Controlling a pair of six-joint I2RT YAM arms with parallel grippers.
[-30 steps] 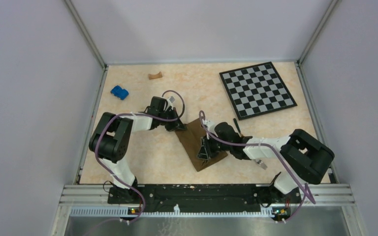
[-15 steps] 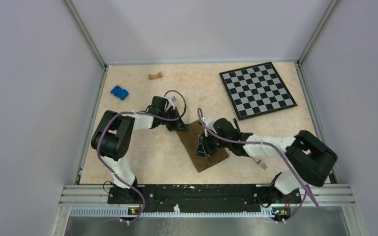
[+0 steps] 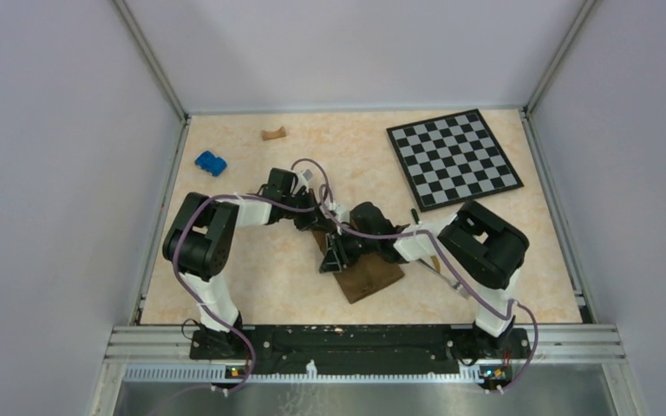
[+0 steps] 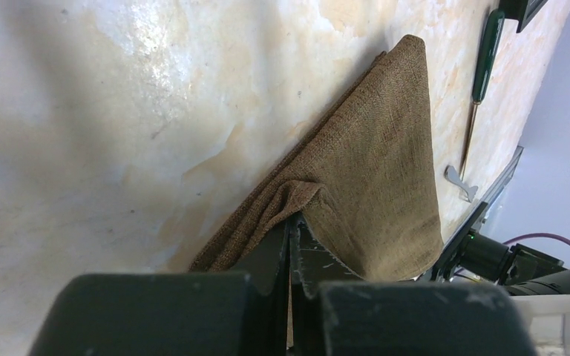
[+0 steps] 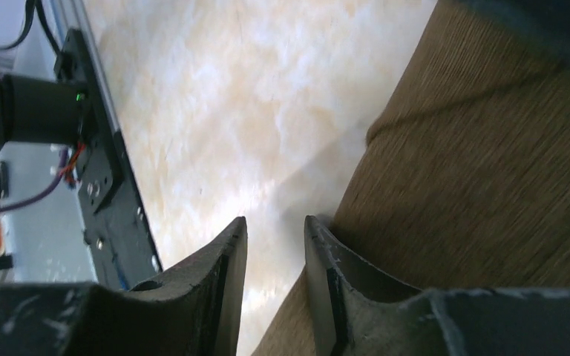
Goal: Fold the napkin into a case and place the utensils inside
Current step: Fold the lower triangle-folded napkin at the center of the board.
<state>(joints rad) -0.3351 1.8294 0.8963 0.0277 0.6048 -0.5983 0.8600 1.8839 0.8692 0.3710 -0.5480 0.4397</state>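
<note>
The dark-brown napkin [image 3: 371, 274] lies mostly flat in the middle of the table. My left gripper [image 3: 316, 220] is shut on its far corner; the left wrist view shows the cloth [image 4: 375, 178] pinched and lifted at the shut jaws [image 4: 294, 219]. My right gripper [image 3: 329, 260] is open at the napkin's left edge. In the right wrist view one finger [image 5: 319, 245] rests on the cloth [image 5: 482, 170], and the gap [image 5: 274, 230] shows bare table. The dark screwdriver [image 4: 485, 52] and the silver fork's end [image 4: 460, 182] lie beyond the napkin.
A checkerboard [image 3: 453, 158] lies at the back right. A blue block [image 3: 211, 162] sits at the back left and a small tan piece [image 3: 272, 133] near the back wall. The black base rail [image 5: 100, 185] shows near the right gripper.
My right gripper has swept left across the napkin to its left edge, and the right arm's elbow has swung inward. The left gripper has stayed on the far corner.
</note>
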